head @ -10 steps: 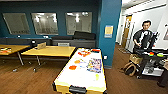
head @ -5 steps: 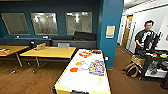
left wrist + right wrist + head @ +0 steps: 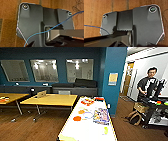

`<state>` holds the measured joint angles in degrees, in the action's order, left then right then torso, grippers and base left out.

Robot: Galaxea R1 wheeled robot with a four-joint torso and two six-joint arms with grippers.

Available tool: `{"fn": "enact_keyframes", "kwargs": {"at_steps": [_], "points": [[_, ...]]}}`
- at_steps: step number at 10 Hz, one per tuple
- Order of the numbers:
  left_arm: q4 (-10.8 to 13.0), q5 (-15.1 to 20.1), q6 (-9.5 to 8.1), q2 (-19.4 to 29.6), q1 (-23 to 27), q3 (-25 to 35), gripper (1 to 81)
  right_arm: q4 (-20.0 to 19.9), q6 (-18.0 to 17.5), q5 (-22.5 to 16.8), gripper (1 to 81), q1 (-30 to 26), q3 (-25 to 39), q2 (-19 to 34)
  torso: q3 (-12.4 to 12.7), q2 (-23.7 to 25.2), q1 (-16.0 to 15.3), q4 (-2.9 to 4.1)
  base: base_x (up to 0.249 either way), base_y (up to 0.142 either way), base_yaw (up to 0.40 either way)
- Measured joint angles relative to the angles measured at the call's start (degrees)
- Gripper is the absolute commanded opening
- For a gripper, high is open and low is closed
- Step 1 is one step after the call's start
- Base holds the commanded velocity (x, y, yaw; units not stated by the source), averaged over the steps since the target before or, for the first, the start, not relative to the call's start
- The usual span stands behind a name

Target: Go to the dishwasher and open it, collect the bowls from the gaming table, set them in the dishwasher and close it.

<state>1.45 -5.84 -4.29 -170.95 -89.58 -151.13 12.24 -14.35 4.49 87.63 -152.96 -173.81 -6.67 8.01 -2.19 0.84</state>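
The gaming table (image 3: 82,131), white-topped with yellow sides, stretches away from me in the lower middle of the head view. On it lie small round things that look like bowls: an orange one (image 3: 77,118), a second orange one (image 3: 81,111) and a pale ringed one (image 3: 88,115). Red and orange items (image 3: 87,101) sit at its far end. Beside the bowls lie a colourful flat pad (image 3: 101,115) and a yellow-green piece (image 3: 105,130). The dishwasher is out of view. Both wrist views look down past my arms onto wooden floor (image 3: 8,25) (image 3: 95,15).
Two wooden tables (image 3: 52,100) (image 3: 10,97) stand to the left, with a dark sofa (image 3: 75,88) behind them. A blue pillar (image 3: 113,79) rises beyond the table's far right corner. A person (image 3: 148,84) stands at a black rig (image 3: 155,105) on the right, a bag (image 3: 135,117) on the floor beside it.
The whole head view has shifted as I drive closer: the gaming table looms larger and nearer. The things on it have not moved.
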Motion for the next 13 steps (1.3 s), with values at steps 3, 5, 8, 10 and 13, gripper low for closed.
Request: {"fn": "enact_keyframes", "kwargs": {"at_steps": [3, 5, 8, 10, 13], "points": [[0.0, 0.0, 0.0, -0.2, -0.2, 0.0, 81.1, 0.0, 0.0, 0.0, 81.1, 0.0, 0.0, 0.0, 0.0, 0.0, 0.0, 0.0, 0.076, 0.142, 0.0], [0.0, 0.0, 0.0, 0.0, 0.0, -0.1, 81.1, 0.0, 0.0, 0.0, 81.1, 0.0, 0.0, -0.3, 0.0, 0.0, 0.0, 0.0, 0.076, 0.123, 0.0], [0.0, 0.1, 0.0, -0.5, -0.2, 0.0, 81.1, 0.0, 0.0, 0.0, 81.1, 0.1, 0.0, 0.2, 0.0, 0.0, 0.0, 0.0, 0.096, 0.108, 0.0], [0.0, 0.1, 0.0, 0.0, -0.2, 0.0, 81.1, 0.0, 0.0, 0.0, 81.1, 0.3, 0.1, -0.3, 0.0, 0.0, 0.0, 0.0, 0.147, 0.076, 0.0], [0.0, 0.0, 0.0, -0.2, -0.3, 0.0, 81.1, 0.0, 0.0, 0.0, 81.1, 0.0, 0.1, -0.1, 0.0, 0.0, 0.0, 0.0, 0.177, 0.022, 0.0]]}}
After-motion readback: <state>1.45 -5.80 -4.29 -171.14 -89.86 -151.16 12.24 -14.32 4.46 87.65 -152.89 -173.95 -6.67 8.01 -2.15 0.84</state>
